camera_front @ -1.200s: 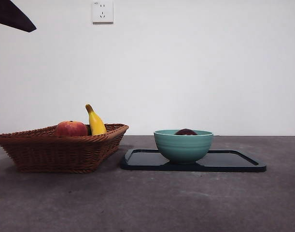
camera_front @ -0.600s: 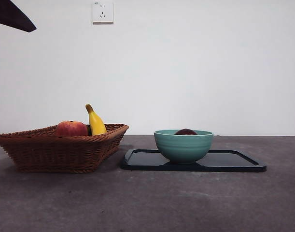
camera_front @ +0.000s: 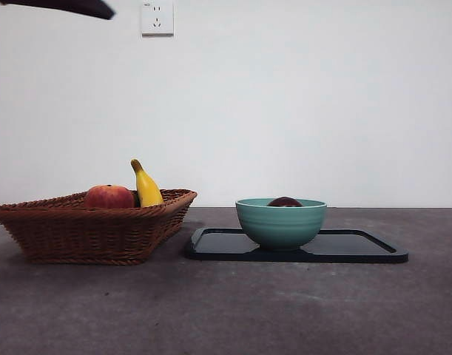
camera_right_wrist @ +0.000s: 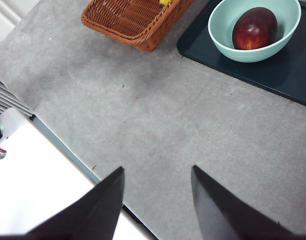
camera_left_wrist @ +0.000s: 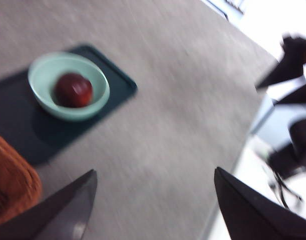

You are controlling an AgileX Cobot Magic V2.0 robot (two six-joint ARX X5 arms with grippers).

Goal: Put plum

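The plum point(camera_right_wrist: 254, 28) has smooth, glossy skin; the bowl point(camera_front: 280, 223) looks like matt glazed ceramic (faintly ribbed outside). The basket point(camera_front: 92, 228) is rough woven wicker, the tray point(camera_front: 359, 248) shiny dark plastic, the table point(camera_front: 285, 310) dull and grainy.

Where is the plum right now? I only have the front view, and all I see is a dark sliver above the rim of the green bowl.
Observer: The plum lies inside the green bowl, alone, as the right wrist view shows from above.
Operator: Is a gripper holding it?
Observer: No. The right gripper is open and empty, over bare table well away from the bowl.
Operator: And the left one?
Observer: The left gripper is also open and empty, high above the table, off to the side of the tray. Its picture is blurred.
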